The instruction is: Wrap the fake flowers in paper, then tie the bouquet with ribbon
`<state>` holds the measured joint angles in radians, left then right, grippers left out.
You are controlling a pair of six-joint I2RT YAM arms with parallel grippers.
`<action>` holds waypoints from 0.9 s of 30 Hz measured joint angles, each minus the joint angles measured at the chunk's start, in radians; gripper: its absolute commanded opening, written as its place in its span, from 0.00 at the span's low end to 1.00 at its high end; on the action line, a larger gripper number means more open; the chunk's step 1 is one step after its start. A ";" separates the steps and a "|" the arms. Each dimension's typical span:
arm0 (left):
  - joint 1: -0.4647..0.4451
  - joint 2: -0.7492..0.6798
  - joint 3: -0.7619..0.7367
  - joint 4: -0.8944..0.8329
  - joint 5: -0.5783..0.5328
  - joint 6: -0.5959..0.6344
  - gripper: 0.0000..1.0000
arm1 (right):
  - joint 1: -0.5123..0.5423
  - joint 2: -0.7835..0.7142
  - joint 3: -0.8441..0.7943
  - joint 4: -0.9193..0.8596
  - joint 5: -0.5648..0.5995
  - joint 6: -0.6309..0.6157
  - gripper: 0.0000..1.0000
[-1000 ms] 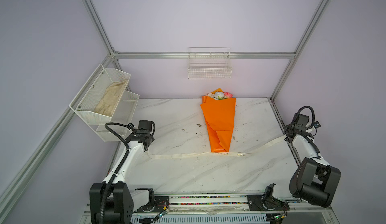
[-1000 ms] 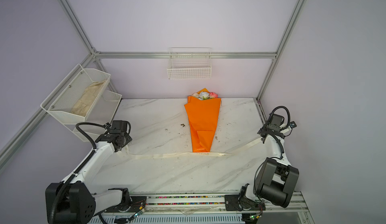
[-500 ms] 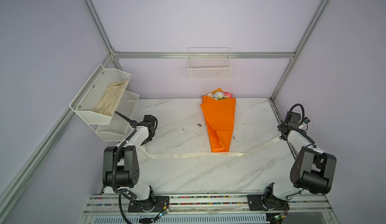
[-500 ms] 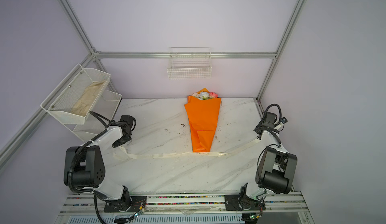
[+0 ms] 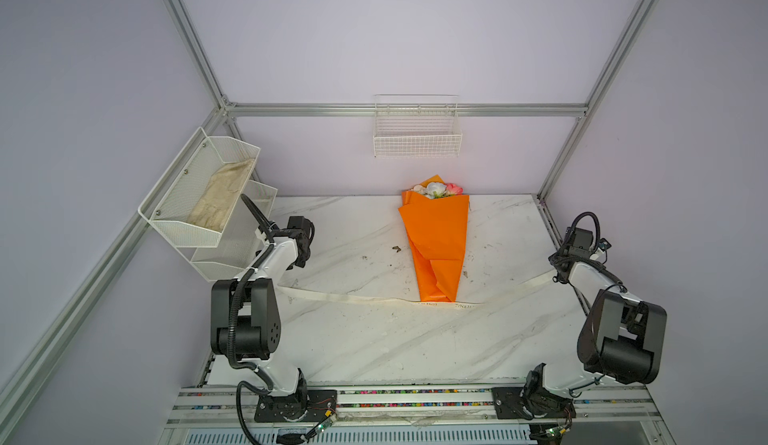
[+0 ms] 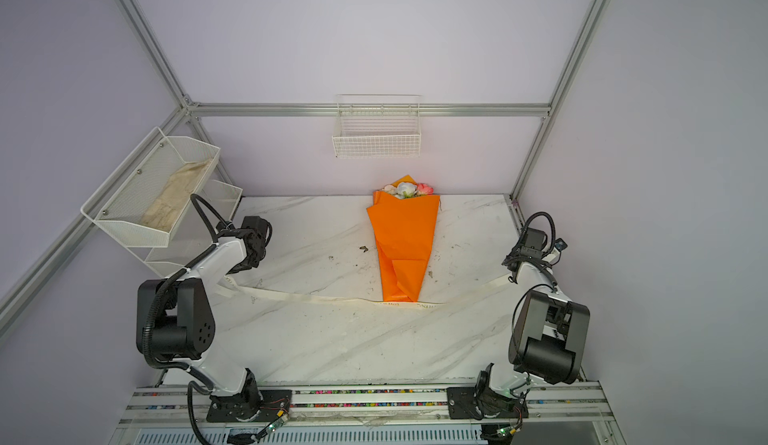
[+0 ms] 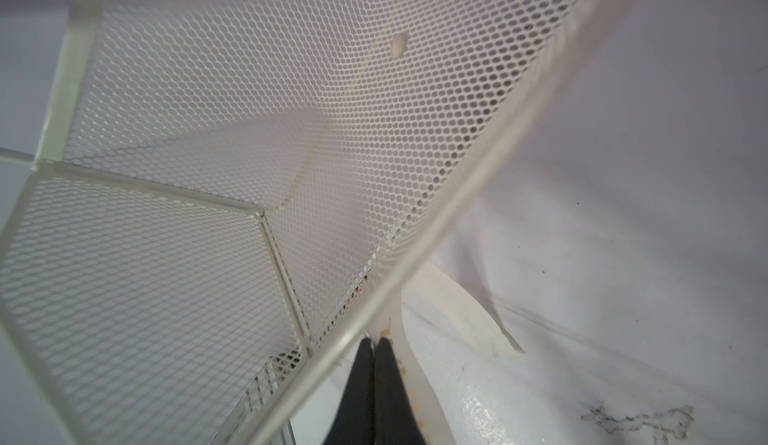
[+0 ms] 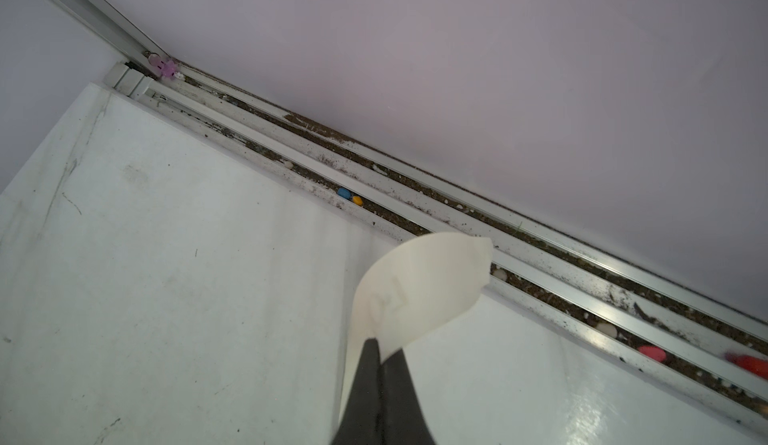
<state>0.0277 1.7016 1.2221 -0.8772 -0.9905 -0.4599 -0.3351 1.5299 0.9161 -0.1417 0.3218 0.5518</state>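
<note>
Right end effector (image 8: 379, 341) pinches the ribbon (image 8: 419, 293) end; left end effector (image 7: 376, 341) pressed together beside ribbon

My left elbow (image 5: 245, 318) no longer lies low along the base rail. It now stands high, and my left claw (image 7: 375, 341) sits further toward twelve o'clock, close under the mesh rack (image 7: 291, 131). The ribbon (image 5: 353, 297) end on that side has trailed along toward ten o'clock. My right elbow (image 5: 619, 339) stands taller too, and my right claw (image 8: 379, 345) is drawn slightly toward nine o'clock.
</note>
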 measured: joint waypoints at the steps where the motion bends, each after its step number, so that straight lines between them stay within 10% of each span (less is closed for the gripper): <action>1: 0.000 0.013 0.000 -0.003 0.009 0.002 0.24 | 0.000 0.000 0.000 0.000 0.000 -0.003 0.00; 5: -0.002 0.058 0.001 -0.014 0.054 -0.008 0.56 | 0.000 0.016 0.014 0.001 -0.014 -0.018 0.15; 11: -0.008 0.058 0.031 -0.037 0.187 -0.011 0.72 | 0.000 0.061 0.070 -0.017 -0.070 -0.045 0.43; 17: -0.070 0.010 0.095 -0.035 0.352 -0.011 0.78 | 0.003 0.049 0.145 -0.047 -0.122 -0.052 0.46; 27: -0.260 -0.012 0.098 0.280 1.044 -0.067 0.95 | 0.230 0.198 0.211 0.040 -0.651 -0.080 0.50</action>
<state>-0.2325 1.6897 1.3205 -0.5968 0.0540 -0.5266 -0.1051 1.7275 1.1275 -0.1020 -0.3290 0.4721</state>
